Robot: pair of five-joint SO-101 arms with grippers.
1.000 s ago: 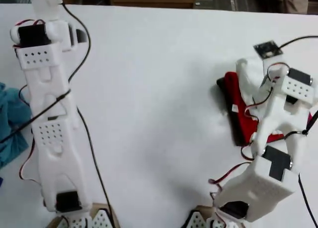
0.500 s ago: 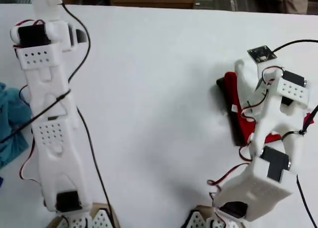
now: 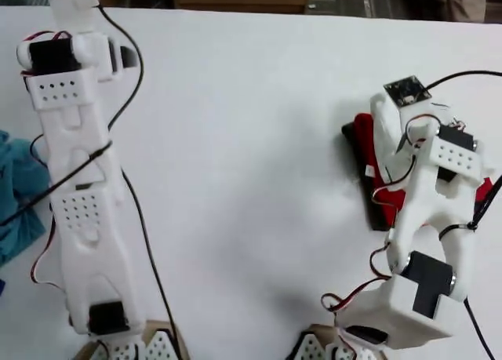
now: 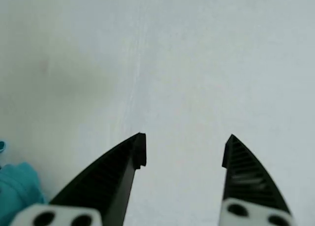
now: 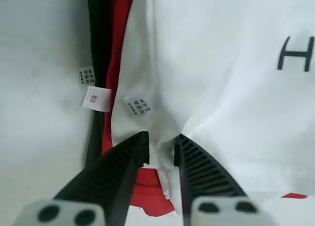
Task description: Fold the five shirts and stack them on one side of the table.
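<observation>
A stack of folded shirts lies at the table's right side: a black shirt [image 5: 97, 53] at the bottom, a red shirt [image 3: 366, 144] on it, and a white shirt [image 5: 211, 53] on top. My right arm [image 3: 427, 183] stands over this stack and hides most of it. My right gripper [image 5: 160, 146] is shut on a bunched edge of the white shirt, beside its small tags [image 5: 96, 99]. A crumpled teal shirt [image 3: 17, 195] lies at the table's left edge. My left gripper [image 4: 183, 149] hangs open over bare table, with the teal shirt [image 4: 15, 189] off to one side.
The left arm [image 3: 74, 164] lies stretched along the table's left part, with cables beside it. The white table [image 3: 251, 140] runs between the two arms. Dark furniture stands beyond the far edge.
The right arm's wrist has shifted a little to the left and toward the front over the stack, and the arm now stands steeper. The left arm and the teal shirt have not moved.
</observation>
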